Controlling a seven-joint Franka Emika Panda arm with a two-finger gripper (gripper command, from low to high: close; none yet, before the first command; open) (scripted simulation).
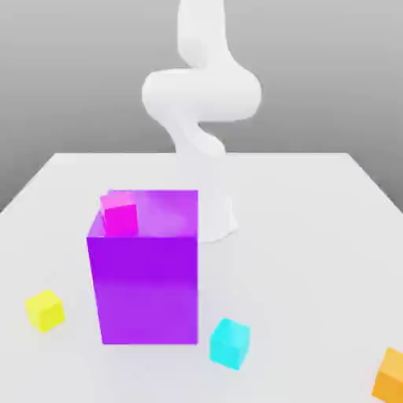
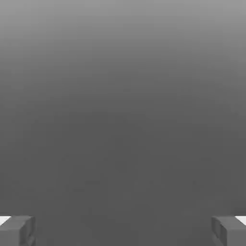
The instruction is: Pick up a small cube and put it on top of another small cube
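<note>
The small orange cube [image 1: 390,375] lies on the white table at the near corner on the exterior view's right, partly cut off by the frame edge. The small magenta-pink cube [image 1: 120,214] sits on top of the big purple block [image 1: 146,271], near its front corner on the exterior view's left. In the hand view my gripper [image 2: 123,230] is open, its two grey fingertips [image 2: 17,229] far apart with nothing between them, facing plain grey background. The white arm [image 1: 201,94] rises behind the purple block.
A small yellow cube [image 1: 45,309] lies on the table to the exterior view's left of the purple block. A small cyan cube [image 1: 230,343] lies just in front of the block's right corner. The white table [image 1: 315,236] spreads around them.
</note>
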